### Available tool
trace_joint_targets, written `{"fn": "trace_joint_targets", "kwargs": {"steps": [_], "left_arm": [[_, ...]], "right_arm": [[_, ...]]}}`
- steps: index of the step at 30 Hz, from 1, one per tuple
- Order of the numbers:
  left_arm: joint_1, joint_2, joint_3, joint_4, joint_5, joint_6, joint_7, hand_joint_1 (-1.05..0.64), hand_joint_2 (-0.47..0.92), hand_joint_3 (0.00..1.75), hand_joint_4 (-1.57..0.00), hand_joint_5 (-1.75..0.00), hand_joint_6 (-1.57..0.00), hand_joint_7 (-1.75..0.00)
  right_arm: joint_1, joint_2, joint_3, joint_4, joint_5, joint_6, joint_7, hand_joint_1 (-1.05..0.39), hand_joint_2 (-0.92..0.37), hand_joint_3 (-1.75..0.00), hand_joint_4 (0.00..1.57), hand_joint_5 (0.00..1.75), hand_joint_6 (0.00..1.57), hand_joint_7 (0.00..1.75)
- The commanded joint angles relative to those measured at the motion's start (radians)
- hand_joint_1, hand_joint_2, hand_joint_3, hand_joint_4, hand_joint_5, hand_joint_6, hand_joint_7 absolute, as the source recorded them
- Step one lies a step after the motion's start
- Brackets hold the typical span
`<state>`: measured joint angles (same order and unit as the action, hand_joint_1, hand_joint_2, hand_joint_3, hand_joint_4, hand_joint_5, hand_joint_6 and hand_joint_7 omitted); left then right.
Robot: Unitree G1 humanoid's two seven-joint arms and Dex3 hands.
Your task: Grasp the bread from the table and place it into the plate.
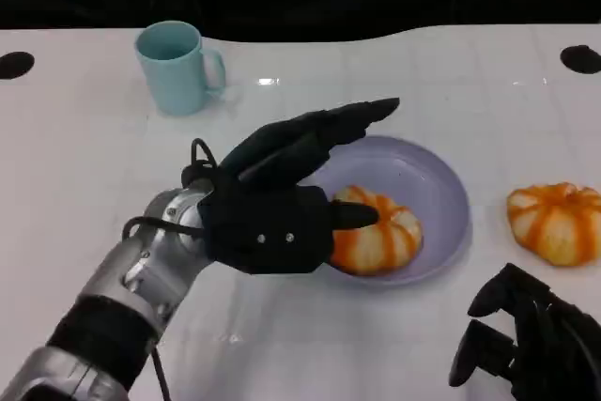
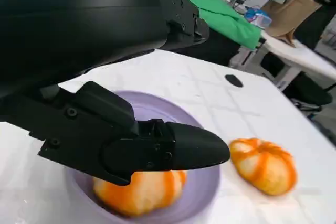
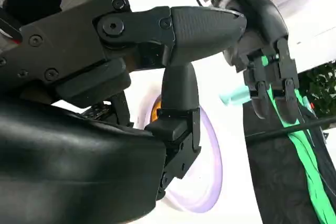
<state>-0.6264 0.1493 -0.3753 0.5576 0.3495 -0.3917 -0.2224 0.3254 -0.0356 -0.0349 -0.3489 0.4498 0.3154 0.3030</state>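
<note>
Left robot hand (image 1: 282, 204) hangs over the left side of the plate (image 1: 441, 185), fingers stretched out flat toward the right. Its thumb tip sits at the top of the bread (image 1: 380, 237), but I cannot tell if it really touches, and the robot hand has nothing in its hold. Right robot hand (image 1: 526, 345) waits at the near right corner with fingers curled in and nothing in them.

One bread lies inside the purple plate, on its near side. It is round and puffy like a little pumpkin, pale with orange stripes. A second bread (image 1: 556, 221) just like it sits on the surface near the right edge, apart from the plate.

I think the bread is light and soft, so it could squash. Hold it gently around its round sides.

Farther back, near the far left, stands a light blue mug (image 1: 177, 68)
</note>
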Motion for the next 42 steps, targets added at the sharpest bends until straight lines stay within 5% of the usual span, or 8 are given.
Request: {"fn": "trace_joint_targets", "kwargs": {"steps": [1,15,19,23,32,35,37,42], "left_arm": [[0.083,0.019,0.048,-0.090,-0.088,-0.006,-0.059,-0.90,0.92,0.47,-0.14,-0.09,-0.12,-0.04],[0.303,-0.001,0.159,-0.284,-0.392,0.030,-0.219,-0.88,0.92,0.42,-0.26,-0.24,-0.24,-0.08],[0.369,0.007,0.195,-0.359,-0.469,0.048,-0.257,-0.82,0.92,0.41,-0.23,-0.79,-0.39,-0.09],[0.429,0.006,0.228,-0.431,-0.559,0.106,-0.293,-0.77,0.92,0.39,-0.29,-1.15,-0.50,-0.13],[0.554,-0.035,0.286,-0.538,-0.764,0.250,-0.345,-0.70,0.92,0.35,-0.43,-1.37,-0.73,-0.28],[0.591,-0.056,0.303,-0.565,-0.821,0.303,-0.342,-0.67,0.92,0.31,-0.50,-1.37,-0.81,-0.38],[0.632,-0.080,0.318,-0.591,-0.855,0.341,-0.317,-0.67,0.92,0.30,-0.53,-1.48,-0.74,-0.77],[0.688,-0.114,0.362,-0.611,-0.924,0.393,-0.318,-0.65,0.92,0.32,-0.54,-1.72,-0.60,-1.23]], "right_arm": [[0.004,-0.006,-0.003,-0.011,0.003,-0.008,-0.002,-0.52,-0.92,-0.42,0.63,1.75,0.46,1.65],[0.009,-0.006,0.001,-0.030,0.008,0.011,-0.009,-0.52,-0.92,-0.43,0.62,1.75,0.44,1.64],[0.011,-0.004,0.004,-0.031,0.003,0.003,-0.009,-0.52,-0.92,-0.43,0.62,1.75,0.44,1.65],[0.010,-0.005,0.004,-0.032,0.007,0.008,-0.008,-0.52,-0.92,-0.44,0.63,1.75,0.44,1.65],[0.007,-0.009,0.003,-0.033,0.010,0.012,-0.004,-0.53,-0.92,-0.44,0.62,1.75,0.43,1.64],[0.007,-0.009,0.003,-0.033,0.011,0.012,-0.004,-0.53,-0.92,-0.44,0.62,1.75,0.43,1.64],[0.008,-0.008,0.004,-0.033,0.010,0.011,-0.005,-0.53,-0.92,-0.43,0.62,1.75,0.44,1.63],[0.009,-0.007,0.005,-0.035,0.009,0.014,-0.008,-0.53,-0.92,-0.43,0.61,1.75,0.44,1.62]]}}
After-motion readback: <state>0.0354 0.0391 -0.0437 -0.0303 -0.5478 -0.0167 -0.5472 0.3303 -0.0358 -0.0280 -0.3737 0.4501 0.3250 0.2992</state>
